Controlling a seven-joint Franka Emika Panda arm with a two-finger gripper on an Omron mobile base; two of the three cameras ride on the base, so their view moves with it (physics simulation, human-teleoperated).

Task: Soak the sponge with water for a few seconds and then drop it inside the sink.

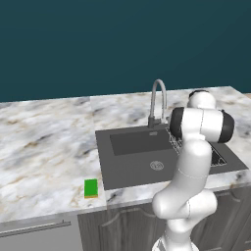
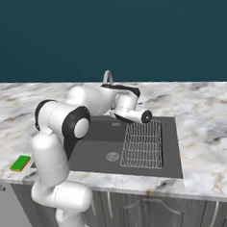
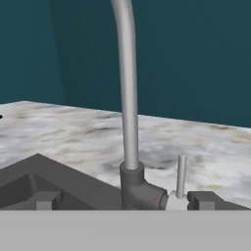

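Observation:
The green sponge [image 1: 90, 188] [image 2: 20, 163] lies flat on the marble counter, just left of the sink's front corner and far from the hand. The dark grey sink [image 1: 132, 144] [image 2: 95, 138] is dry, and the water is out of view. My arm [image 2: 92, 100] reaches across the basin toward the curved grey faucet [image 1: 158, 100] [image 3: 128, 98]. In the hand view my gripper [image 3: 125, 201] is open with nothing held. Its fingertips [image 3: 47, 200] stand wide on either side of the faucet's base, and the small upright lever [image 3: 182, 174] is just right of that base.
A wire mesh rack [image 2: 143, 144] fills the right part of the basin, beside the round drain [image 1: 156, 165]. Marble counter [image 1: 44, 142] stretches wide to the left of the sink. A dark teal wall [image 1: 122, 44] rises behind.

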